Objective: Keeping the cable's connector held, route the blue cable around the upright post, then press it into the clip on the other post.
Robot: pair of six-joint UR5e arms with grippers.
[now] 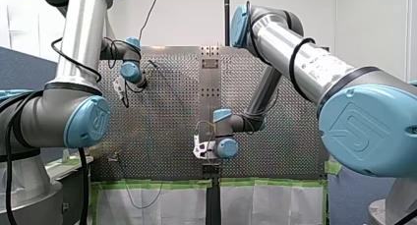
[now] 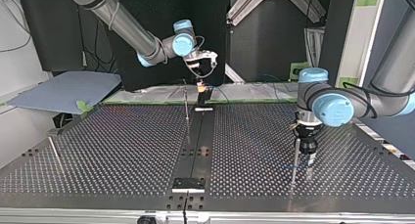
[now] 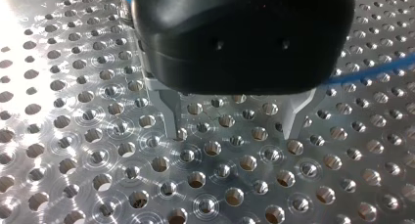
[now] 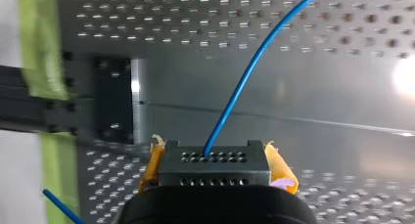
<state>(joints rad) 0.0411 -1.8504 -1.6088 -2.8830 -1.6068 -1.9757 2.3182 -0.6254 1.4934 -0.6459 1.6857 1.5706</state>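
right wrist view, right gripper (image 4: 215,161) clamps connector (image 4: 214,171), blue cable (image 4: 244,72) curving ahead

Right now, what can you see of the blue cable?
The cable is thin, blue and smooth-looking. One end enters the holed grey connector clamped between my right gripper's yellow pads; from there it arcs away ahead over the perforated table. In the left wrist view a stretch passes beside my open left gripper, outside its grasp.

Thin blue cable (image 4: 244,82) in a gentle curve, out of a grey, hole-dotted connector (image 4: 214,164).
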